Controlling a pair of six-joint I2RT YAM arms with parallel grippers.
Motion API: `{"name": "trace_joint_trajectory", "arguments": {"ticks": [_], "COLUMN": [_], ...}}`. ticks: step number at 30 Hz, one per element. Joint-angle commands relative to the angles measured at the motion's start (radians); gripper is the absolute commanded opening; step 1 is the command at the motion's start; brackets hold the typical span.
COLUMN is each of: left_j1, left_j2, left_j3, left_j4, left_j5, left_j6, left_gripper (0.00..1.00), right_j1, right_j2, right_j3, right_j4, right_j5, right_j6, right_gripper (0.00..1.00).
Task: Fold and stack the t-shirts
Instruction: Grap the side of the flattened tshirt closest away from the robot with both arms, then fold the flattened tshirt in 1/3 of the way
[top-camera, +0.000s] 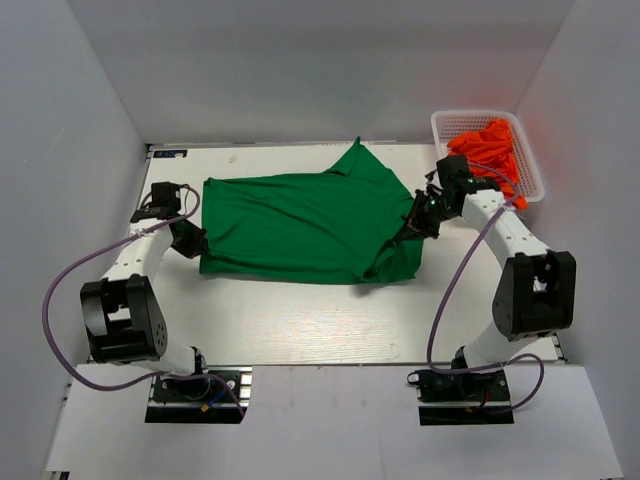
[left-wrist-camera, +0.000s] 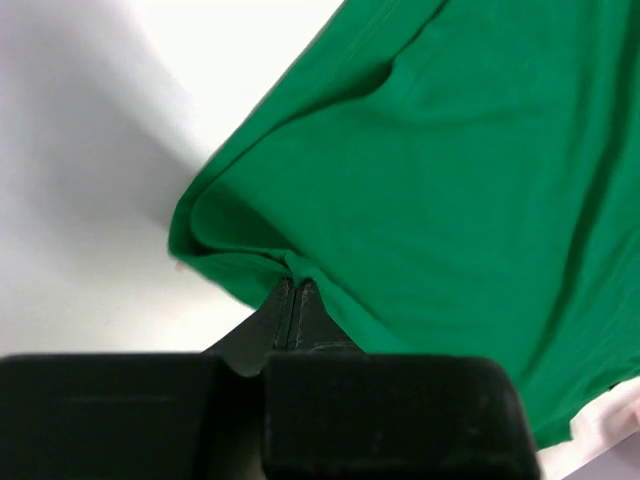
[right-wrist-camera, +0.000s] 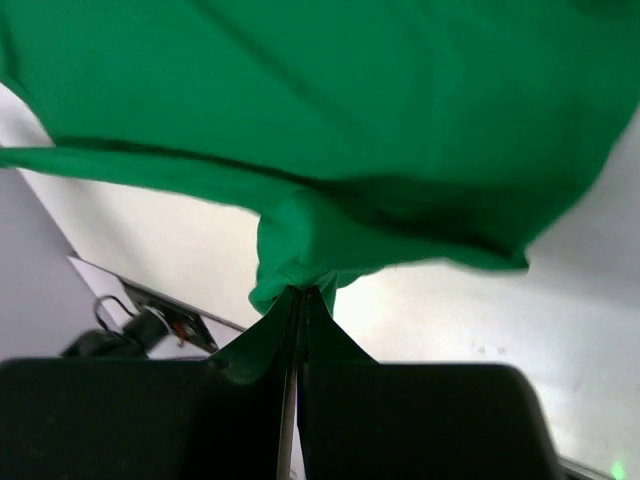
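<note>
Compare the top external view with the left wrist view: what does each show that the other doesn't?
Only top external: the orange t-shirts piled in the white basket at the far right, and the right gripper shut on the right end of the green t-shirt. Only left wrist: close up, the doubled green edge bunched where it is pinched. Both: the left gripper shut on the green t-shirt.

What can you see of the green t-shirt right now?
The green t-shirt is plain soft cloth, no print, spread mostly flat on the white table, rumpled at its right end, one corner pointing toward the far edge. The left end effector is shut on its left edge, the right end effector on a bunched right fold.
</note>
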Motion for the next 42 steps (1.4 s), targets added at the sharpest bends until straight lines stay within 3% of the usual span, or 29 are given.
{"name": "trace_joint_trajectory", "arguments": {"ticks": [1, 9, 30, 31, 32, 34, 35, 39, 42], "left_j1": [0.002, 0.002, 0.002, 0.002, 0.002, 0.002, 0.002, 0.011, 0.011], "left_j2": [0.040, 0.196, 0.510, 0.523, 0.523, 0.535, 0.535, 0.497, 0.456], "left_j3": [0.056, 0.186, 0.479, 0.507, 0.518, 0.538, 0.538, 0.596, 0.619], "left_j4": [0.037, 0.046, 0.082, 0.059, 0.059, 0.059, 0.059, 0.033, 0.033], "left_j5": [0.004, 0.023, -0.019, -0.019, -0.019, -0.019, -0.019, -0.053, -0.053], "left_j6": [-0.024, -0.036, -0.036, -0.036, -0.027, -0.027, -0.027, -0.027, -0.002], "left_gripper": [0.00, 0.00, 0.00, 0.03, 0.39, 0.72, 1.00, 1.00, 1.00], "right_j1": [-0.035, -0.067, -0.092, -0.092, -0.092, -0.092, -0.094, -0.086, -0.077], "right_j2": [0.067, 0.250, 0.620, 0.643, 0.664, 0.687, 0.692, 0.657, 0.547], "right_j3": [0.117, 0.401, 0.769, 0.783, 0.809, 0.852, 0.861, 0.906, 0.761], "right_j4": [-0.007, -0.030, 0.072, 0.064, 0.061, 0.067, 0.073, 0.059, 0.064], "right_j5": [-0.061, -0.089, -0.058, -0.055, -0.047, -0.026, -0.006, 0.034, 0.084], "right_j6": [-0.007, -0.055, -0.176, -0.176, -0.179, -0.177, -0.173, -0.199, -0.257], "right_gripper": [0.00, 0.00, 0.00, 0.02, 0.26, 0.37, 0.47, 0.57, 0.55]}}
